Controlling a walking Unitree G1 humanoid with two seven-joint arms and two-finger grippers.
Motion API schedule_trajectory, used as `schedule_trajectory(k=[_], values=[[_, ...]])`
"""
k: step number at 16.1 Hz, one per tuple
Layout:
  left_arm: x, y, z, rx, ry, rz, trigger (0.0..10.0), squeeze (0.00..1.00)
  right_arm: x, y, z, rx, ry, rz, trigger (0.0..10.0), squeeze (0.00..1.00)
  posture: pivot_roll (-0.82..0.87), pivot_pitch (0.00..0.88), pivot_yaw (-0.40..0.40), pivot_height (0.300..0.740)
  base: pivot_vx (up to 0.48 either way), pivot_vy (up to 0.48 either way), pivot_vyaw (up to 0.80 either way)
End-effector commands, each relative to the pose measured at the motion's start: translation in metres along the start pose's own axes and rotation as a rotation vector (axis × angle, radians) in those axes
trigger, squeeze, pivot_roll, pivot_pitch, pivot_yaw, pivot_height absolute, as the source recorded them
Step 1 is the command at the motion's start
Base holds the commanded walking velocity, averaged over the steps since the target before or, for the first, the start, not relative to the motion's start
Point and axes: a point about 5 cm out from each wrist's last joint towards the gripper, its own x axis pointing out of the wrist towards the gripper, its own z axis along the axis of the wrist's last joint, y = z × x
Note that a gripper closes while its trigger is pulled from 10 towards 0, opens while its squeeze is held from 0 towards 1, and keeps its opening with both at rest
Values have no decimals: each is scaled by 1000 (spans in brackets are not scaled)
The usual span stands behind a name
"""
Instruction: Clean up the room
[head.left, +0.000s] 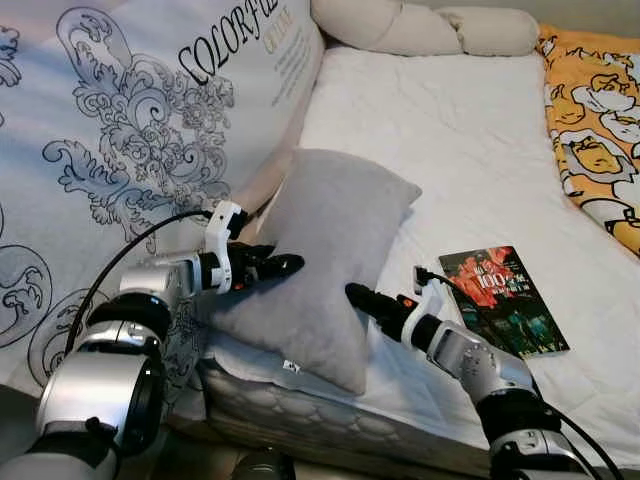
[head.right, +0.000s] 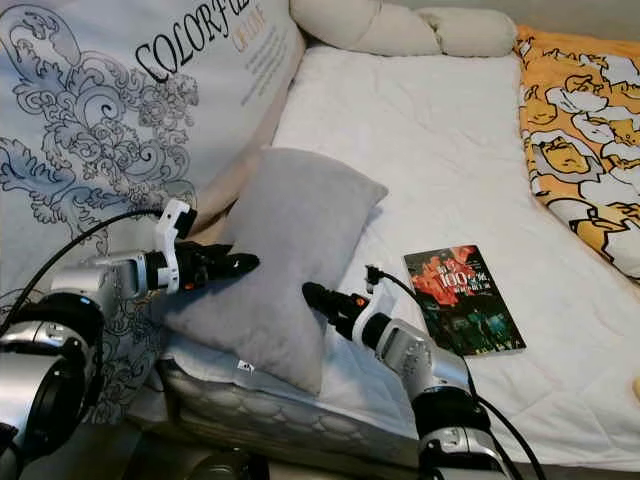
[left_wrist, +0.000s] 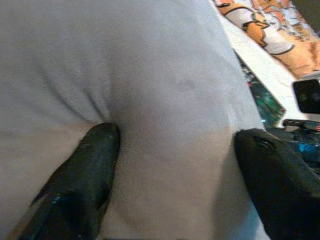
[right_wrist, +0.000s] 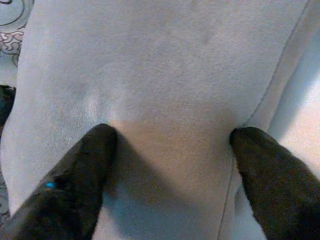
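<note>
Two open grippers flanking grey pillow (head.left: 325, 255) edges.

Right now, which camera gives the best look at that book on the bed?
The left eye view: the book lies whole, cover up, on the white mattress. The right eye view matches it. The left wrist view catches an edge; the right wrist view faces the grey pillow.

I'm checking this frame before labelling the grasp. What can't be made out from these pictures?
- Head views: the gray pillow hides the bed beneath it.
- Head views: the book cover's small print is too small to read.
- Head views: the orange patterned blanket is cut off by the frame edge.
- Wrist views: left gripper and right gripper press open jaws into the pillow; whether fabric is pinched cannot be told.
</note>
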Motion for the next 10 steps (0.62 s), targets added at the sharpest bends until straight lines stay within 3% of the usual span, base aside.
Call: schedule_trajectory(k=[1,7,10], values=[[3,-1,-3,40,23,15,0,0,3,0,-1,-17,1,-26,0,0,-7,27,49,740,0,0,0],[5,-6,5,160,29,-2,0,0,11,5,3,-30,-36,-22,0,0,4,40,54,740,0,0,0],[11,-16,14,217,-19,-32,0,0,12,8,6,-40,-59,-14,0,0,9,41,53,740,0,0,0]])
